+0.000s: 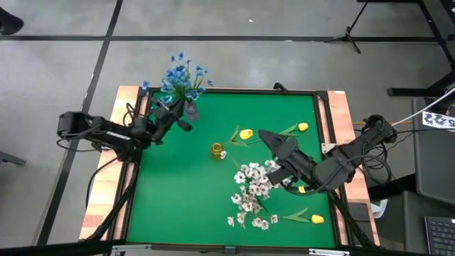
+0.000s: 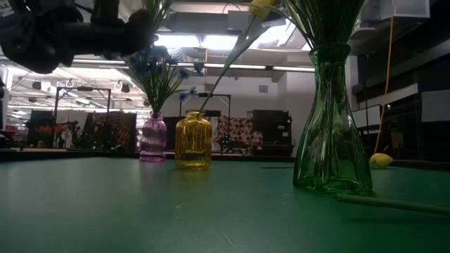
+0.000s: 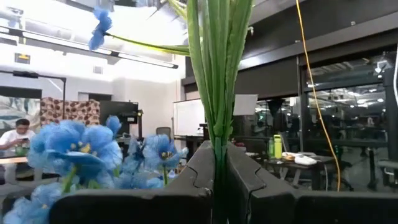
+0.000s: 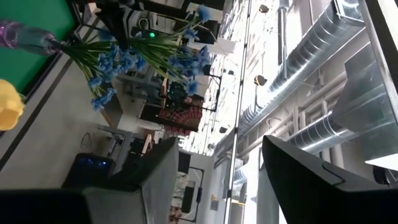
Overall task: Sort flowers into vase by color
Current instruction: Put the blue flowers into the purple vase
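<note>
Flowers sit in three groups on my green table (image 1: pixel 178 206). Blue flowers (image 1: pixel 182 77) stand bunched in the purple vase (image 1: pixel 190 109) at the far left corner, blossoms leaning out past the table edge. My left gripper (image 1: pixel 179 114) is right at that vase, its fingers (image 3: pixel 193 180) pinched tight on a bundle of green stems (image 3: pixel 214 74) that rises straight up between them in the left wrist view, with blue blossoms just beside. White flowers (image 1: pixel 252 192) fill the green vase (image 2: pixel 330 126) near the front centre; from above the blossoms hide the vase itself. Yellow vase (image 1: pixel 217 151) stands mid-table and holds one thin stem, seen from the low camera. I count three yellow buds: one (image 1: pixel 246 134) just right of the yellow vase, on the stem it holds, and two lying loose on the felt, one (image 1: pixel 303 127) farther toward the right rim, one (image 1: pixel 317 219) near the front right corner. A fourth patch of yellow shows under the right arm; I cannot tell what it is. My right gripper (image 1: pixel 264 135) hovers above the table near the first bud, fingers (image 4: pixel 155 180) spread wide, nothing between them.
</note>
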Robot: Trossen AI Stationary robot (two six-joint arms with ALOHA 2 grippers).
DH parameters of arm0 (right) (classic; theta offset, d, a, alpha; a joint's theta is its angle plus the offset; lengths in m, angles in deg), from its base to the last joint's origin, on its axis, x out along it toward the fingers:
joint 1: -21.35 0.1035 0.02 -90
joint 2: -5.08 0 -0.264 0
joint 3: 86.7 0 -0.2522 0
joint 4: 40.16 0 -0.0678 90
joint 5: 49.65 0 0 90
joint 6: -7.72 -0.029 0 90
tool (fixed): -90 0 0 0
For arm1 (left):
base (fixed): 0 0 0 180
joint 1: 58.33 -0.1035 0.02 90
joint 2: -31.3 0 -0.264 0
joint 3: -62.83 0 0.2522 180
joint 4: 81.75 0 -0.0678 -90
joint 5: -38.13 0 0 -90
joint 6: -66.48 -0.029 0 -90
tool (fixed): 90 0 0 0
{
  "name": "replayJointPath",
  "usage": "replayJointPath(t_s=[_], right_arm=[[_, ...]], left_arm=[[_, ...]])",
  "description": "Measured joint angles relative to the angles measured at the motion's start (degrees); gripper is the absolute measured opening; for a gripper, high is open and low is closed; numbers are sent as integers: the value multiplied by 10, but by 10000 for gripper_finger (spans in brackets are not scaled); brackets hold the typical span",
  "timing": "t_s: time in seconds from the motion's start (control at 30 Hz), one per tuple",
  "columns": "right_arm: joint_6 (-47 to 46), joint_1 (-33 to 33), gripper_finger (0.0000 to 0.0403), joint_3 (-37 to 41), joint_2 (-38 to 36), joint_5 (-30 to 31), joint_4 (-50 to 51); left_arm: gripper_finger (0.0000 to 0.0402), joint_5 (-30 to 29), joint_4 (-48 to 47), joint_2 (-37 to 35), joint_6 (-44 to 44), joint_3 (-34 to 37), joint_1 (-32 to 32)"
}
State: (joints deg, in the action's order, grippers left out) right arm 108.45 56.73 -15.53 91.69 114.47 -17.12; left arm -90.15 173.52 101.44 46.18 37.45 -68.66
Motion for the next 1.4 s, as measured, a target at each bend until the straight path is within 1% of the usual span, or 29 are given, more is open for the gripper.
replayJointPath(t_s=[0.1, 0.23, 0.37, 0.43, 0.57, 0.67, 0.77, 0.87, 0.97, 1.23, 1.4], right_arm=[[0, 4, 232, 0, 0, 4, 3], [0, 3, 232, 0, 0, 5, 3], [-2, 2, 232, 0, 0, 5, 3], [-3, 2, 232, 0, 0, 5, 3], [-18, 2, 232, 0, 0, 5, 3], [-34, 2, 232, 0, 0, 5, 3], [-44, 2, 232, 0, 0, 5, 3], [-45, 2, 232, 0, 0, 5, 3], [-45, 2, 232, 0, 0, 5, 4], [-59, 2, 232, 0, 0, 5, 13], [-63, 2, 232, 0, 0, 3, 15]], left_arm=[[7, 26, 1, 13, 9, 0, -22], [15, 32, 7, 46, 10, 0, -48], [6, 34, 8, 71, 23, 0, -75], [8, 49, 8, 78, 35, 0, -90], [14, 60, 8, 83, 55, 0, -112], [7, 63, 8, 83, 61, 0, -125], [7, 81, 8, 83, 82, 0, -140], [13, 83, 8, 83, 91, 0, -150], [7, 84, 8, 83, 99, 0, -161], [10, 88, 9, 83, 105, 0, -167], [6, 100, 9, 71, 125, 0, -133]])
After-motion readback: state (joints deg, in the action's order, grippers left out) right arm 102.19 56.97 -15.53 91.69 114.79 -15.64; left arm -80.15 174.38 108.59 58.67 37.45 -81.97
